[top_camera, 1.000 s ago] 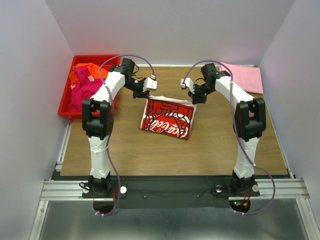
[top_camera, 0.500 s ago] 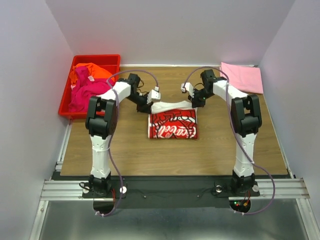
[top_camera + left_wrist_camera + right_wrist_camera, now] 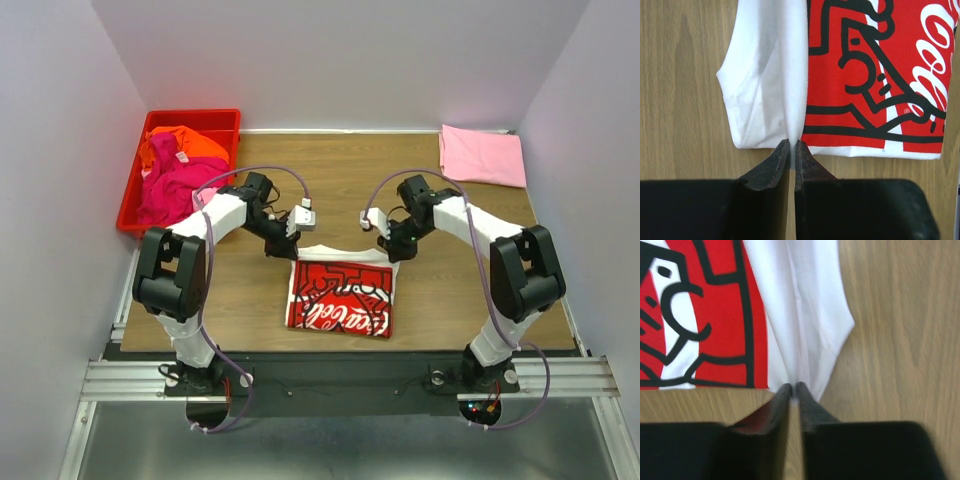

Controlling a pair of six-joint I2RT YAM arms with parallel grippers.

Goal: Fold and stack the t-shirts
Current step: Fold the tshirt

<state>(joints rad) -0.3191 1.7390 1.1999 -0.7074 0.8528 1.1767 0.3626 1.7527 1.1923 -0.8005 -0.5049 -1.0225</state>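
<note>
The white t-shirt with the red graphic (image 3: 342, 297) lies folded at the table's near middle. My left gripper (image 3: 283, 250) is shut on its far left corner; the left wrist view shows the white cloth (image 3: 771, 95) pinched between my jaws (image 3: 792, 146). My right gripper (image 3: 398, 251) is shut on the far right corner, with the cloth (image 3: 810, 335) pinched at my fingertips (image 3: 794, 388). A pale pink t-shirt (image 3: 482, 154) lies folded at the far right corner. Orange (image 3: 180, 143) and magenta (image 3: 168, 185) t-shirts lie crumpled in the bin.
A red plastic bin (image 3: 129, 205) stands at the far left edge of the wooden table (image 3: 340, 170). Grey walls close in the left, right and far sides.
Both grippers have moved toward the near edge, dragging the white t-shirt with them. It now lies closer to the arm bases.
</note>
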